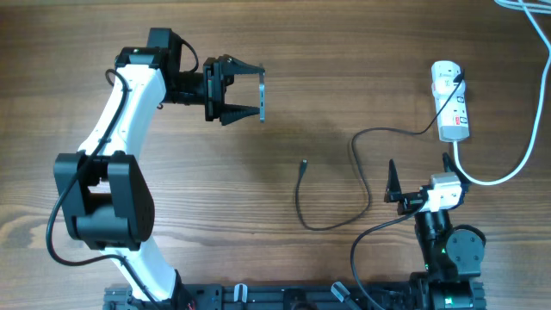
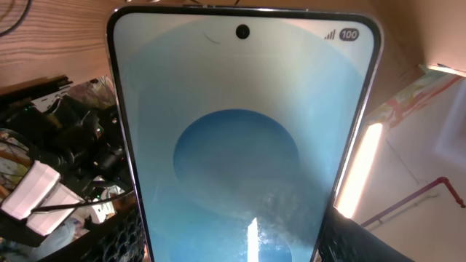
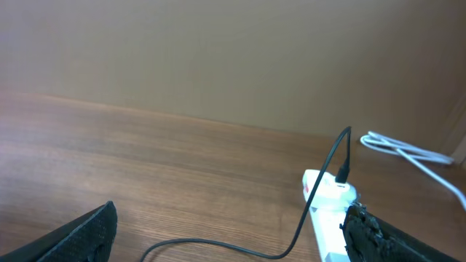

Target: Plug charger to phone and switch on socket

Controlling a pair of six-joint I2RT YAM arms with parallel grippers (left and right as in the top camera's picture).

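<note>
One phone (image 1: 262, 97) shows from overhead, but you only get it edge-on: a thin pale blue sliver clamped in the left gripper's (image 1: 252, 89) jaws, well left of the socket (image 1: 449, 103), with its screen hidden. One charger (image 1: 396, 131) is plugged into that socket's far end. Its connector tip (image 1: 303, 165) lies loose on the tabletop (image 1: 344, 52), between socket and phone. One white cord (image 1: 492, 182) curls off beside the socket. The right gripper (image 1: 419, 170) sits just below the socket, jaws spread wide and empty.

In the left wrist view the screen fills the middle of your frame. Its lower edge is cut off and the jaws show only as dark corners.

In the right wrist view one socket end is half hidden behind a fingertip (image 3: 375, 233), and the charger cable runs out of frame.
</note>
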